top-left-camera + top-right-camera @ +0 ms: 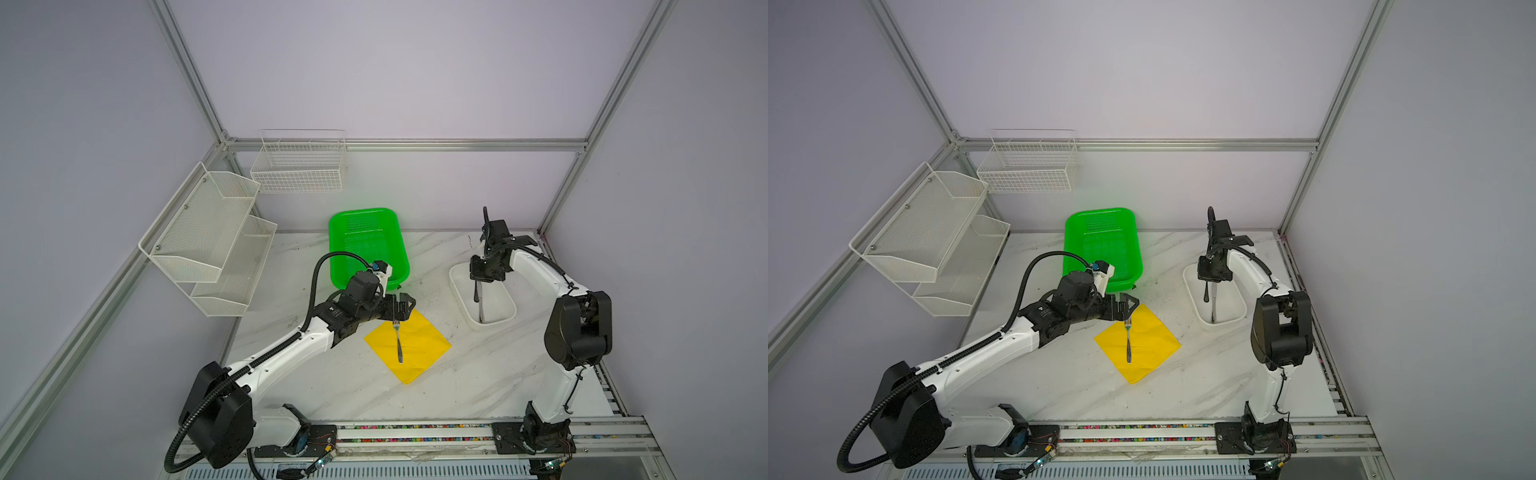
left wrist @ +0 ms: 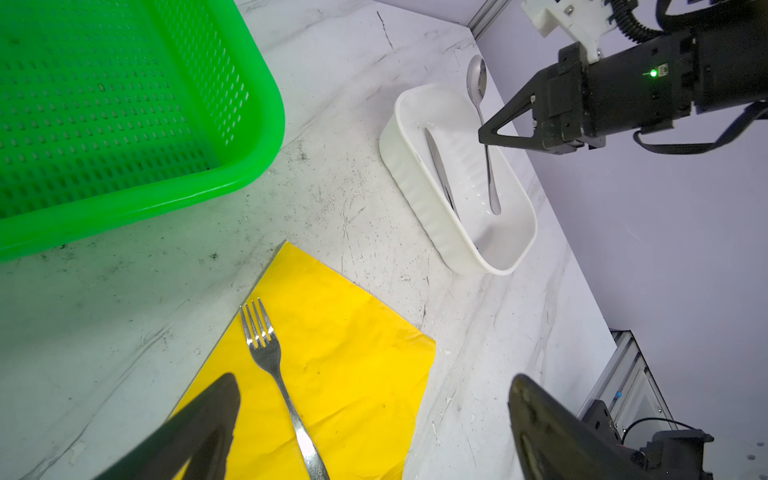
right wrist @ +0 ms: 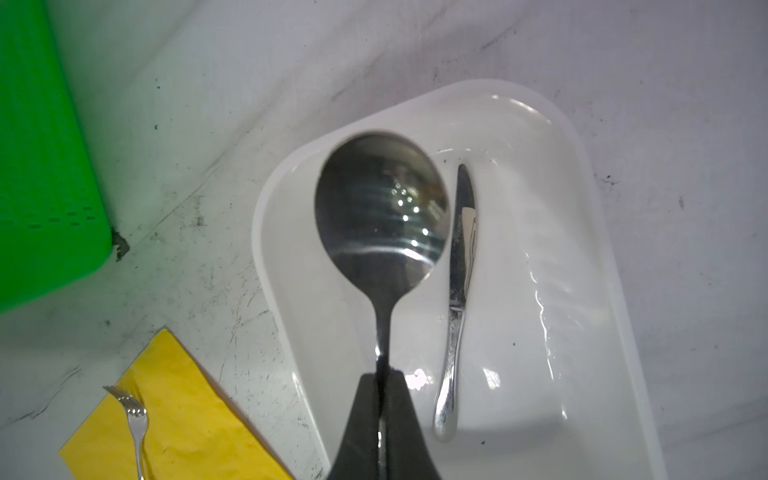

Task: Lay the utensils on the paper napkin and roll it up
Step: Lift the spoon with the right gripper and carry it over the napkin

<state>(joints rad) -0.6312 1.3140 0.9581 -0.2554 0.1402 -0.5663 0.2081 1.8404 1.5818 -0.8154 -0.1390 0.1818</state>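
- My right end effector (image 3: 380,376) pinches the spoon (image 3: 380,208) by its thin handle, at the white tray (image 3: 582,291).
- I think it is hard, shiny and slippery, so it may twist.
- My left end effector (image 1: 402,306) is spread wide; the fork (image 2: 274,374) lies on the yellow napkin (image 2: 353,353).

Paper napkin (image 1: 419,349): bright yellow square, faintly creased, flat on tabletop (image 1: 332,386), set diamond-wise. Fork (image 1: 398,341): silver, lying on napkin, tines toward tabletop's far edge. Spoon (image 3: 380,208): shiny, handle pinched in right claw (image 3: 380,378), over white tray (image 2: 415,187). Knife (image 3: 457,291): flat inside tray, just beside spoon.
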